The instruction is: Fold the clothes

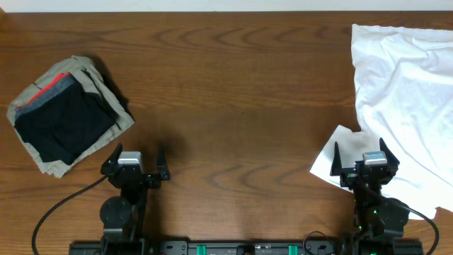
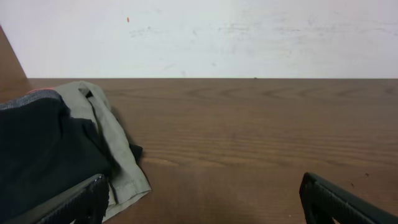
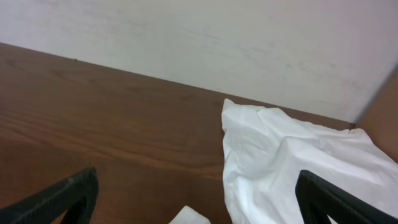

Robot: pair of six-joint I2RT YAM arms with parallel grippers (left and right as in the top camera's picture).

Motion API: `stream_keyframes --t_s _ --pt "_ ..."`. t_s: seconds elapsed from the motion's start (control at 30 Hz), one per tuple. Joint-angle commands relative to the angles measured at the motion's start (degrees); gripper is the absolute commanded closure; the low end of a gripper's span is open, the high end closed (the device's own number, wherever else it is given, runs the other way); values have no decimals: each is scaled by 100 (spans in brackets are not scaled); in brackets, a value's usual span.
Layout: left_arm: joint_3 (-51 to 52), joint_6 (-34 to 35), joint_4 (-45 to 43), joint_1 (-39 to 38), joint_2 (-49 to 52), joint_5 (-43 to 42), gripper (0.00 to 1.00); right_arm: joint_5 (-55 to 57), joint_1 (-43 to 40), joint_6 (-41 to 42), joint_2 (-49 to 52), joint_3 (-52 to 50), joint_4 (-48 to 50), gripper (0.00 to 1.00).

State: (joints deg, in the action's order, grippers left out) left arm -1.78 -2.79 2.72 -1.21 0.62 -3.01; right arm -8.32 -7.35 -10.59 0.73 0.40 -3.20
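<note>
The white T-shirt lies crumpled and wrinkly at the table's right side, reaching from the far edge down to the front right. It also shows in the right wrist view. No print shows on it. My right gripper is open and empty at the front right, over the shirt's near corner. My left gripper is open and empty at the front left, over bare wood; its fingers show wide apart in the left wrist view.
A stack of folded black, grey, red and khaki garments sits at the left of the wooden table, just beyond my left gripper; it shows in the left wrist view. A white wall stands behind the table.
</note>
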Motion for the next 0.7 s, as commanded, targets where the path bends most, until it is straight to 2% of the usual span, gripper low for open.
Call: stream_keyframes --t_s 0.0,0.4,0.53,0.67 --pt "155 52 101 0 -39 -20 2 -9 46 26 -24 -9 -26 1" --pt "155 63 103 0 -39 -22 2 -7 46 105 -24 -9 -24 1" --pt "155 271 103 0 -39 -20 2 46 46 470 -15 -2 -28 1" --pt "-13 824 195 0 -33 -26 2 389 46 946 103 162 -125 1"
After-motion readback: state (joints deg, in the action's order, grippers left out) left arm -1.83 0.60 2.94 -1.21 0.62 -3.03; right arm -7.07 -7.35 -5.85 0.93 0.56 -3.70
